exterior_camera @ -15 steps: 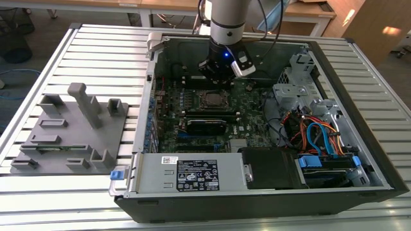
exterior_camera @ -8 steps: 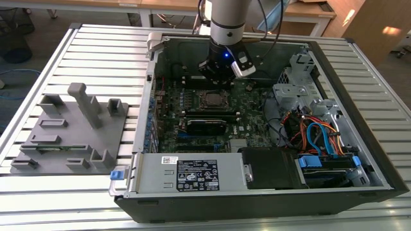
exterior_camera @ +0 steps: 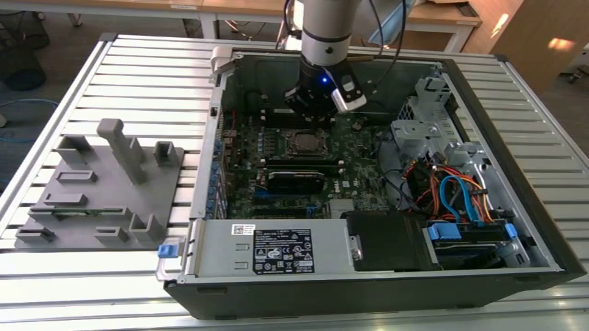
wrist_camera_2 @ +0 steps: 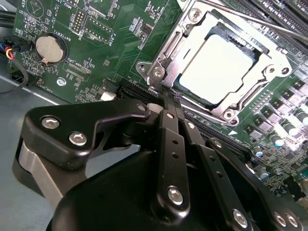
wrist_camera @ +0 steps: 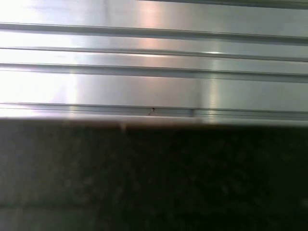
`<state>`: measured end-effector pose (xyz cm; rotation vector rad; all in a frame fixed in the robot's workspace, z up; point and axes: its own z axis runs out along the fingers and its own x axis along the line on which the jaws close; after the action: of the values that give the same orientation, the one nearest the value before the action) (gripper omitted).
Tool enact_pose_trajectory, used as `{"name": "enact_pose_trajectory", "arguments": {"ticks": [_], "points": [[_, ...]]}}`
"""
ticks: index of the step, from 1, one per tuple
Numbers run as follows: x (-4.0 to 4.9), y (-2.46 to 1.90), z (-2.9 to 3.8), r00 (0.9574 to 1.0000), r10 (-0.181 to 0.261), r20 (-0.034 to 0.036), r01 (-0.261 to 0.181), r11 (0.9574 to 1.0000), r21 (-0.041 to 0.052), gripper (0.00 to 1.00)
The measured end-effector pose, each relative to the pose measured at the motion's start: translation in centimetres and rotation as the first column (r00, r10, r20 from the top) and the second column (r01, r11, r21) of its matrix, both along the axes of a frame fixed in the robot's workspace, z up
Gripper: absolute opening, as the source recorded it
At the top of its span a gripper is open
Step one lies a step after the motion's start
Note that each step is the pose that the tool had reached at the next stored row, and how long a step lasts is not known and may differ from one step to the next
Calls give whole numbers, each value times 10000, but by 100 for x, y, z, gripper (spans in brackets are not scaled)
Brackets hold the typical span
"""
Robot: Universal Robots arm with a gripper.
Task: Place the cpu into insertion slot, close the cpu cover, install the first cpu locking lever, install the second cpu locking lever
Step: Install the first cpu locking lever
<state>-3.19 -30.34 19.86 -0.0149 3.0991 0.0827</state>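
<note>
A ribbed aluminium slatted surface [exterior_camera: 110,62] carries an open black desktop computer case [exterior_camera: 515,227] lying on its side, with wooden desks behind it. On the exterior view's left of the case stands a grey moulded fixture tray [exterior_camera: 101,186] with upright posts. Inside the case lies the green motherboard [exterior_camera: 359,162], and a silver labelled power supply box [exterior_camera: 267,249] fills the near edge.

The small flat square cpu with a dull silver-grey top [wrist_camera_2: 219,65] sits in the square insertion slot [wrist_camera_2: 269,72] near the board's middle. The thin silver cpu cover frame [wrist_camera_2: 166,48] lies flat around it, its window leaving the chip's top bare. A thin metal locking lever rod [wrist_camera_2: 250,19] runs along one side of the cover.

The arm's black gripper [wrist_camera_2: 169,98] hangs over the board just beside the socket; its fingers [wrist_camera_2: 168,130] are pressed together, grasping nothing, their tips at the cover's corner. A round coin battery [wrist_camera_2: 50,48] sits well apart.
</note>
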Motion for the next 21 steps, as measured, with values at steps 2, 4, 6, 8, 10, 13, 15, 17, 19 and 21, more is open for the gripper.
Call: {"name": "enact_pose_trajectory", "arguments": {"ticks": [2,4,6,8,10,13,15,17,19,21], "points": [[1,-1,-3,10000,0,4,0,10000,1,10],[1,-1,-3,10000,0,3,0,10000,1,10],[0,-2,7,10000,0,2,0,10000,0,10],[1,-2,14,10000,0,2,0,10000,1,10],[1,-3,16,10000,0,4,0,10000,3,10],[1,-11,4,10000,-2,2,2,10000,-65,10],[1,-15,-11,10000,-4,-1,4,9999,-143,10],[1,-14,-27,10000,-5,-1,5,9998,-196,10],[1,-15,-31,10000,-4,0,4,9998,-209,10],[1,-15,-33,10000,-5,0,5,9998,-211,10]]}}
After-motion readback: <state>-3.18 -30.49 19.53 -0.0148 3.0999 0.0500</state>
